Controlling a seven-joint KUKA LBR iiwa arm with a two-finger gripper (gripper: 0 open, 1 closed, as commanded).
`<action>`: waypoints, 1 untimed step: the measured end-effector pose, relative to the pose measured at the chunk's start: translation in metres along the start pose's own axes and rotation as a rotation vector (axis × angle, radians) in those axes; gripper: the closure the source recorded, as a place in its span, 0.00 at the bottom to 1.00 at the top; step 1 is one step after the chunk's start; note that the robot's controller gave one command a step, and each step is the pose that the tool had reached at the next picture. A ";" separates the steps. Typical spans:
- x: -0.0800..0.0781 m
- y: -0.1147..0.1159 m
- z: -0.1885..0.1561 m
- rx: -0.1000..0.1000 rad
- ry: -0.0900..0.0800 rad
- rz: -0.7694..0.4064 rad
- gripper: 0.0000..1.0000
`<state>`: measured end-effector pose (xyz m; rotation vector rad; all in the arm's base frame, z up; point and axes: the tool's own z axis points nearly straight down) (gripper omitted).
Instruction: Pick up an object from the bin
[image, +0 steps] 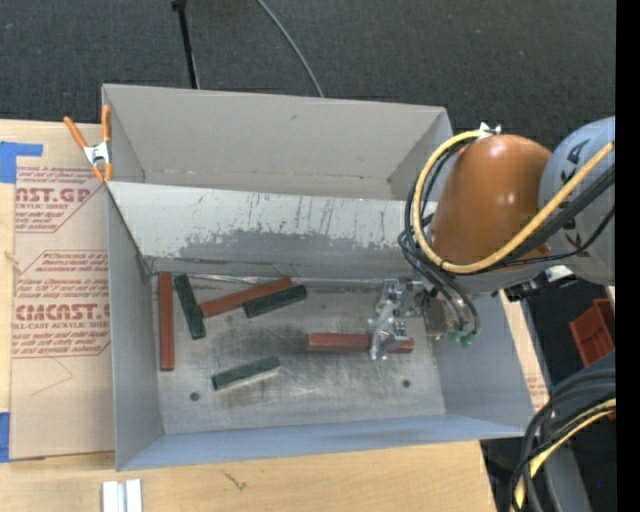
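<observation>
Now | we see claw (386, 330) low over right end of red-brown bar (335, 343), mid-right on bin (330, 395) floor | claw open or closed: we cannot tell | we judge this bar suits: it lies alone, well apart from left-side heap of bars (245, 298).

Grey-white arm (590, 160), glossy orange dome cover (490, 200) at the wrist. Yellow and black cables (418, 210) loop round the cover. Small silver bare-metal pincer (386, 325) at the tip.
</observation>
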<state>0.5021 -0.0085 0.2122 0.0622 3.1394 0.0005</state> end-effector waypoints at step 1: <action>0.000 0.000 0.000 0.000 0.000 0.000 1.00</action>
